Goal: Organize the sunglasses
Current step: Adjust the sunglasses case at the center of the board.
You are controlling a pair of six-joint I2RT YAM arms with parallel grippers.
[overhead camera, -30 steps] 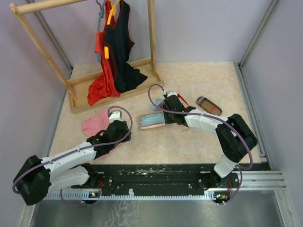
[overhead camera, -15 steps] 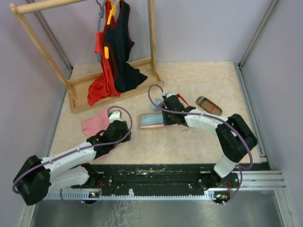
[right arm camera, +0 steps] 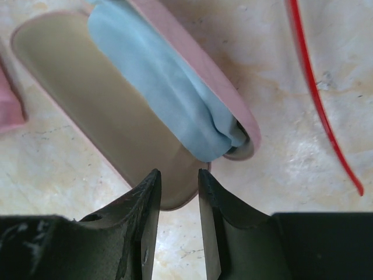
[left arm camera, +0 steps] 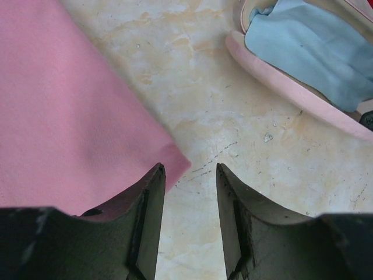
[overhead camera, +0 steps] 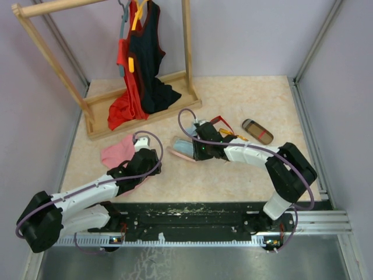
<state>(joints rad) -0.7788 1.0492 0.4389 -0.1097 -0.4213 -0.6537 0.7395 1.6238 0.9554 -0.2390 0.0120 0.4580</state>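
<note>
Beige marbled counter [overhead camera: 256, 93]. My right claw [right arm camera: 176, 174] hangs part open over the end of the open pink case [right arm camera: 76, 105]; left claw [left arm camera: 189, 169] gapes, empty. I'd hold steady for the red sunglasses [right arm camera: 317, 99], just right.

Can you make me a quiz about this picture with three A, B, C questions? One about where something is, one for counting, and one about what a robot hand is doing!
1. Where is the light blue cloth?
A) inside the pink case
B) hanging on a hanger
C) in a robot hand
2. How many cases lie on the table?
A) one
B) two
C) four
3. The left gripper is:
A) open and empty
B) squeezed shut
C) holding a case
Answers: 1 A, the cloth sits in the open case. 2 B, the pink one and a brown striped case. 3 A, only bare table shows between its fingers.
</note>
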